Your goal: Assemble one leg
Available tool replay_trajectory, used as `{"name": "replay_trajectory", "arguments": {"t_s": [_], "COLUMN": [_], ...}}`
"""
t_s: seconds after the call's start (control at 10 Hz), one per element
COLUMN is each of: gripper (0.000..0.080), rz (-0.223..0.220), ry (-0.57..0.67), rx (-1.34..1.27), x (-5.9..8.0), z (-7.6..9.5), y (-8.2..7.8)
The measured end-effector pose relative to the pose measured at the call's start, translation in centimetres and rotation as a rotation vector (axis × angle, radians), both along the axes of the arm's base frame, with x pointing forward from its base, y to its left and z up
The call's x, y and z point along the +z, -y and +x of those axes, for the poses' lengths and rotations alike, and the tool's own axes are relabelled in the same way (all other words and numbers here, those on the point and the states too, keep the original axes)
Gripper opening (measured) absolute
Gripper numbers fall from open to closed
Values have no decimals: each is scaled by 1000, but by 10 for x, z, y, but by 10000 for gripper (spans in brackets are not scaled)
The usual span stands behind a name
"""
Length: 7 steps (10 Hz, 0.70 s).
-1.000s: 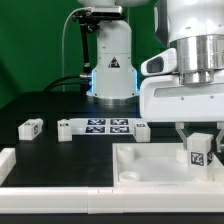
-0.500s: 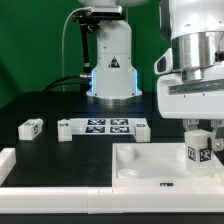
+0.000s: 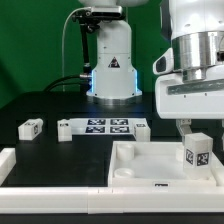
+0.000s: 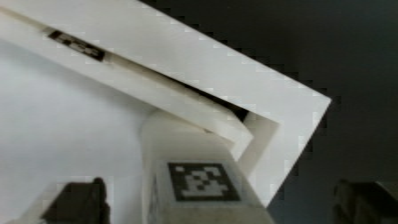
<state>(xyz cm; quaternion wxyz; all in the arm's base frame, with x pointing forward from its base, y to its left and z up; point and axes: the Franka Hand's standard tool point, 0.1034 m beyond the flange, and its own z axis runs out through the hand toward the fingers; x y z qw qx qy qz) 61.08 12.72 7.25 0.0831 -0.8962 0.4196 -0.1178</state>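
A leg [image 3: 196,152], a small white block with a tag on its face, stands upright in the corner of the large white panel [image 3: 150,165] at the exterior view's right. My gripper [image 3: 197,128] hangs just above it, open, its fingers clear of the block. In the wrist view the leg [image 4: 199,160] stands between the two dark fingertips [image 4: 79,200], with a gap on each side, against the panel's raised rim [image 4: 214,70]. A second leg [image 3: 31,127] lies on the black table at the exterior view's left.
The marker board [image 3: 105,127] lies across the table's middle, with a small white block [image 3: 64,129] at its left end and another [image 3: 141,128] at its right end. A white part [image 3: 6,160] sits at the front left. The robot's base [image 3: 110,60] stands behind.
My gripper has opened around the leg. The leg stays standing in the panel's corner.
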Motion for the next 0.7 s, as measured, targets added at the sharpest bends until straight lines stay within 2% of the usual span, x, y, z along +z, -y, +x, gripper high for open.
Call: {"name": "replay_trajectory", "arguments": {"t_s": [0.1,0.3,0.4,0.7], "gripper": [647,649,649,649], "rz": [-50,-170,-207,-318], "ry": [5,-10,-9,-35], "rx": [150,499,606,965], "x": [1,2,2,-1], "z": [1,0,-1,1], "y": [-1,-16,-17,-2]}}
